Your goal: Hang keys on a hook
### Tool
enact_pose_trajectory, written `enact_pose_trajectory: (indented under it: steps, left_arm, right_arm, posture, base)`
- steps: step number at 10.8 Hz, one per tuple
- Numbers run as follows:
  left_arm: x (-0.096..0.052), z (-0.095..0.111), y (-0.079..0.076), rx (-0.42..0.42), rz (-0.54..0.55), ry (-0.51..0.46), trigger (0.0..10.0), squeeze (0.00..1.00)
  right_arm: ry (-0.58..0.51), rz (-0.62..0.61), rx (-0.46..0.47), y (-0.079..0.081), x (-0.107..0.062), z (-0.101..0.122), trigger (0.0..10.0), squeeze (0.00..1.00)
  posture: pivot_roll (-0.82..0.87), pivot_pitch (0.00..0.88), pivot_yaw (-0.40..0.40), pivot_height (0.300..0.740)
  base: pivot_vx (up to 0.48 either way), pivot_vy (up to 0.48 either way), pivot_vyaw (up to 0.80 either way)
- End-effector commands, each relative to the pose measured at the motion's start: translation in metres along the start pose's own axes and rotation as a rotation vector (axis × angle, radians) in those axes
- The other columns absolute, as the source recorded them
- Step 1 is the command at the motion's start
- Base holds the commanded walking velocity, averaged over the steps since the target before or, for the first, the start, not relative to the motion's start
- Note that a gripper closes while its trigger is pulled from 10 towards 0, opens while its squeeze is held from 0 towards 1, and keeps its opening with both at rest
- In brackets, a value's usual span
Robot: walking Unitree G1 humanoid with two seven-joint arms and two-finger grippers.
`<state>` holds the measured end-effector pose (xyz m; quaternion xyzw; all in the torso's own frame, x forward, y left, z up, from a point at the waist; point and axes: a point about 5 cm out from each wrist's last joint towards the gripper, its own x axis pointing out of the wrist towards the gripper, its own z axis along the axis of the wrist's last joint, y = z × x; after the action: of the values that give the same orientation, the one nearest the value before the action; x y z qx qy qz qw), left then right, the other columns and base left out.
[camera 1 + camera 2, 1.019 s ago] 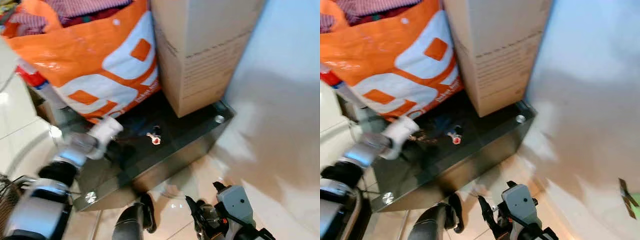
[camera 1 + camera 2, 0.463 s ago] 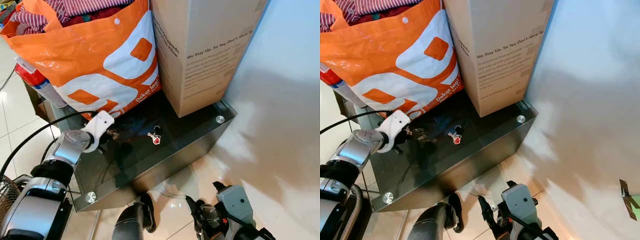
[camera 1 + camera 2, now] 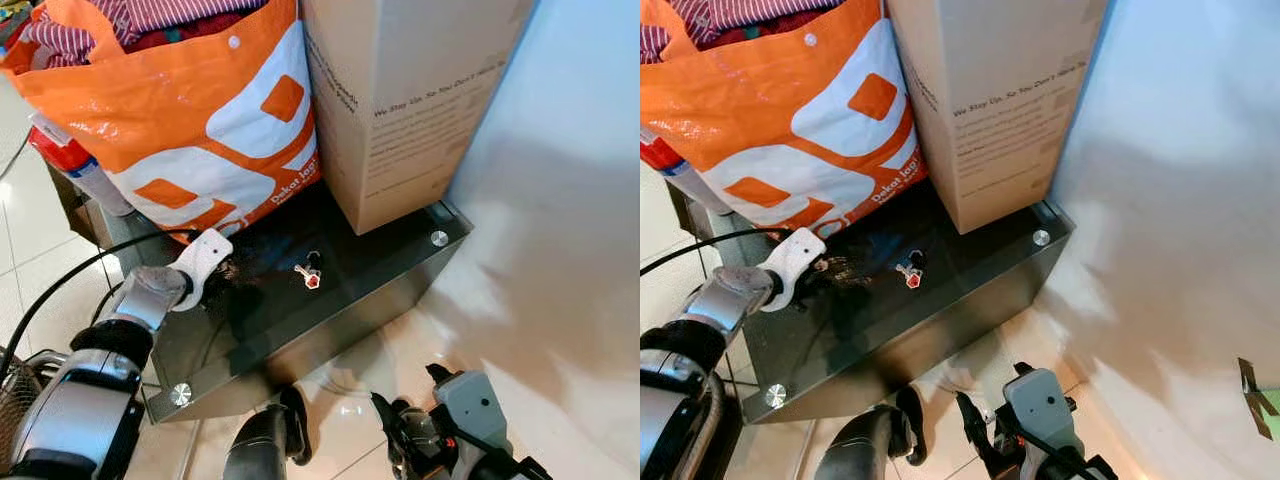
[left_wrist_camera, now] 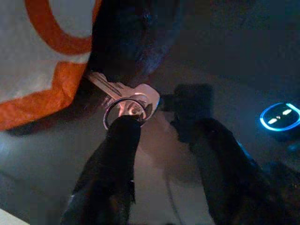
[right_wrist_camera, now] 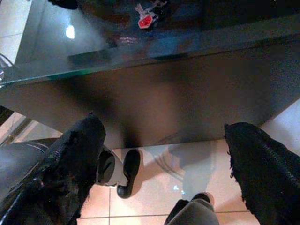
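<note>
Fingers of the left gripper are being held spread, grasping nothing, one fingertip touching the ring of the keys. The keys are lying just ahead on the glass table, blade pointing away toward the orange bag. Contact under the fingertip is being hidden; no hook is being shown.

Under my left fingers is a low dark table with a shiny glass top. Just past them stands an orange and white bag full of clothes, beside a tall cardboard box. Below my right fingers, glossy pale floor tiles reflect light.
</note>
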<state>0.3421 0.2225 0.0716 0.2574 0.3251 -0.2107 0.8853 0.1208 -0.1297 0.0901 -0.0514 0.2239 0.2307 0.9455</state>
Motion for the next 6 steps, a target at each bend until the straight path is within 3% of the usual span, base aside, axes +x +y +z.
enact_pose_trajectory:
  steps: [1,2,3,5,6]
  left_arm:
    - [0.002,-0.013,-0.004,-0.002,-0.011,0.048,10.0,0.32]
    - [0.002,-0.013,-0.004,0.001,-0.017,0.05,10.0,0.22]
    - [0.002,-0.011,-0.007,0.003,-0.074,0.053,10.0,0.0]
    - [0.004,-0.012,-0.021,0.017,-0.222,0.063,10.0,0.0]
    - [0.004,-0.017,-0.036,0.069,-0.352,0.076,10.0,0.0]
  right_arm:
    - [0.014,0.018,0.015,0.005,-0.004,-0.002,10.0,0.0]
    - [0.015,0.02,0.016,0.005,-0.004,-0.002,10.0,0.0]
    - [0.017,0.022,0.018,0.005,-0.004,-0.002,10.0,0.0]
    - [0.016,0.021,0.017,0.005,-0.004,-0.002,10.0,0.0]
    - [0.015,0.02,0.016,0.005,-0.003,-0.002,10.0,0.0]
  posture:
    - [-0.26,0.296,0.099,0.732]
    - [-0.26,0.297,0.097,0.732]
    - [-0.26,0.296,0.097,0.732]
    - [-0.26,0.293,0.099,0.732]
    - [-0.26,0.291,0.101,0.732]
  base:
    - [0.0,0.0,0.0]
    - [0.0,0.0,0.0]
    - [0.0,0.0,0.0]
    - [0.0,0.0,0.0]
    - [0.0,0.0,0.0]
